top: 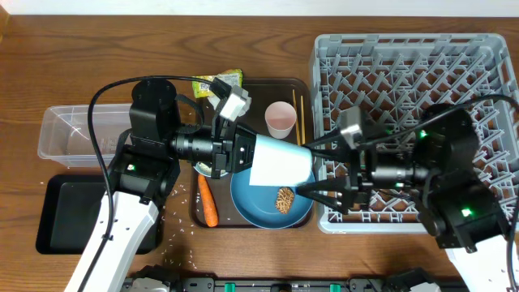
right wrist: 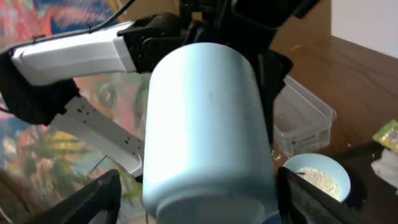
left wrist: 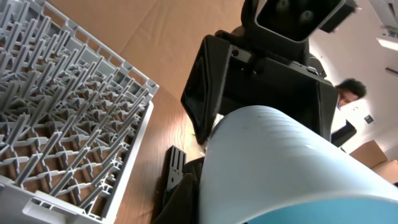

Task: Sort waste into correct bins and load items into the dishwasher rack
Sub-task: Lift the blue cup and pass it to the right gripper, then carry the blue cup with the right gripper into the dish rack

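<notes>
My left gripper (top: 250, 156) is shut on the small light blue cup (top: 281, 161) and holds it on its side above the big blue plate (top: 255, 207). The cup fills part of the left wrist view (left wrist: 280, 162) and the right wrist view (right wrist: 208, 124). My right gripper (top: 316, 197) is open, with one finger on each side of the cup's base (right wrist: 199, 208). A brown food piece (top: 285, 199) lies on the plate. The carrot (top: 208, 201) lies left of the plate. The pink-white cup (top: 280, 119) and the chopsticks (top: 298, 118) are on the brown tray. The light blue bowl (right wrist: 317, 177) holds rice.
The grey dishwasher rack (top: 413, 81) stands at the right. The clear tub (top: 77, 134) and the black tray (top: 69, 212) are at the left. The green-yellow wrapper (top: 227, 79) lies at the brown tray's far edge. Rice grains (top: 182, 203) are scattered on the table.
</notes>
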`<state>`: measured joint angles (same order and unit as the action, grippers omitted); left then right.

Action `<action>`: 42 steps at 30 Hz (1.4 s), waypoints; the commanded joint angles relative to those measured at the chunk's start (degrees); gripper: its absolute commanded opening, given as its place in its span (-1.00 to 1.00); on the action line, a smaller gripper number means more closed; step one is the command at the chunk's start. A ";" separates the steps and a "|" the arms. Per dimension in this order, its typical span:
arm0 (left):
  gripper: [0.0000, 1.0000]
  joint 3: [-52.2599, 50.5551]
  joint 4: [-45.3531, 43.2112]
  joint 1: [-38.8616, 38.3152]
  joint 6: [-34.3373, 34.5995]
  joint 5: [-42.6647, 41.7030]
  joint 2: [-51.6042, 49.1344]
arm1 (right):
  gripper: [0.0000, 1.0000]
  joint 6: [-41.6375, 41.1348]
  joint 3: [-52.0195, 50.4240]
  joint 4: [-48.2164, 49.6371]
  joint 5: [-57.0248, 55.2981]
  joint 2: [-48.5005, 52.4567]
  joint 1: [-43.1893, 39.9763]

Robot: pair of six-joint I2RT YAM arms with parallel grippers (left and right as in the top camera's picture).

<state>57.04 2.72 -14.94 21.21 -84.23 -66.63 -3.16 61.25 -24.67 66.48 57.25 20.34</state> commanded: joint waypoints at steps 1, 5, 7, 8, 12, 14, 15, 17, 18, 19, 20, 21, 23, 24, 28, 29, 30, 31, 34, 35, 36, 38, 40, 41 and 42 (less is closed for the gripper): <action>-0.88 0.96 -0.26 0.09 0.57 -1.73 0.52 | 0.35 0.24 0.92 0.96 -2.10 1.33 2.93; -0.88 0.96 -0.26 0.09 0.57 -1.73 0.52 | 0.18 0.22 0.92 1.42 -3.69 2.01 4.33; -0.88 0.96 -0.26 0.09 0.57 -1.70 0.52 | 0.01 0.22 0.92 1.53 -3.69 1.92 4.50; -0.88 0.96 -0.26 0.09 0.55 -1.70 0.52 | -0.04 0.24 0.94 1.53 -3.72 1.90 4.50; -0.28 0.96 -0.26 0.09 0.52 -0.72 0.52 | -0.15 0.22 0.94 1.44 -4.83 1.36 4.44; 0.01 0.96 -0.28 0.15 0.50 0.55 0.52 | -0.16 0.24 0.94 0.74 -7.32 0.46 4.39; 0.04 0.96 -0.28 0.15 0.50 1.42 0.52 | -0.17 0.24 0.94 -0.09 -9.55 -0.26 4.35; 0.23 0.96 -0.28 0.15 0.50 2.84 0.52 | -0.18 0.26 0.94 -1.86 -13.73 -1.53 4.13; 0.32 0.96 -0.28 0.15 0.50 3.67 0.52 | -0.18 0.26 0.94 -3.30 -16.44 -2.38 3.80; 0.33 0.96 -0.28 0.15 0.50 4.37 0.52 | -0.20 0.26 0.94 -4.46 -18.47 -3.08 3.43; 0.38 0.96 -0.28 0.15 0.48 4.96 0.50 | -0.23 0.26 0.94 -5.64 -20.33 -3.87 2.99; 0.45 0.96 -0.28 0.15 0.48 5.60 0.50 | -0.24 0.24 0.94 -7.23 -22.45 -4.83 2.34; 0.52 0.96 -0.26 0.44 0.48 6.56 0.50 | -0.27 0.26 0.94 -10.32 -25.46 -6.64 0.81; 0.53 0.96 -0.26 0.72 0.48 6.75 0.50 | -0.28 0.26 0.94 -11.78 -26.64 -7.43 -0.04; 0.61 0.96 -0.26 2.89 0.52 6.93 0.50 | -0.26 0.61 0.94 -18.12 -30.25 -10.51 -5.27; 0.62 0.96 -0.26 3.52 0.57 6.91 0.50 | -0.27 0.74 0.94 -19.39 -30.77 -10.99 -6.60; 0.62 0.96 -0.24 4.09 0.59 6.88 0.52 | -0.27 0.87 0.94 -21.11 -31.78 -11.50 -8.50; 0.62 0.96 -0.22 4.55 0.59 6.88 0.52 | -0.28 1.14 0.94 -22.62 -32.79 -11.82 -10.12; 0.65 0.96 -0.22 5.31 0.61 6.88 0.52 | -0.31 0.37 0.94 -27.08 -39.50 -12.02 -14.78; 0.65 0.96 -0.22 5.35 0.59 6.88 0.52 | -0.32 -0.46 0.94 -28.39 -42.23 -11.91 -16.20; 0.66 0.96 -0.22 5.33 0.59 6.88 0.52 | -0.32 -2.10 0.94 -29.97 -45.51 -11.80 -18.16; 0.66 0.96 -0.20 5.35 0.59 6.88 0.52 | -0.30 -4.24 0.94 -31.69 -48.78 -11.72 -21.46; 0.67 0.96 -0.17 5.35 0.59 6.88 0.52 | -0.29 -4.76 0.94 -32.50 -50.53 -11.72 -24.81; 0.67 0.96 -0.04 5.33 0.57 6.88 0.52 | -0.29 -4.87 0.94 -32.68 -51.15 -11.72 -26.56; 0.67 0.96 0.00 5.35 0.57 6.86 0.52 | -0.25 -5.01 0.94 -32.85 -52.15 -11.65 -28.46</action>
<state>57.04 2.70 -9.85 22.28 -77.56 -66.63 -6.00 61.49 -57.21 20.32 45.76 -4.23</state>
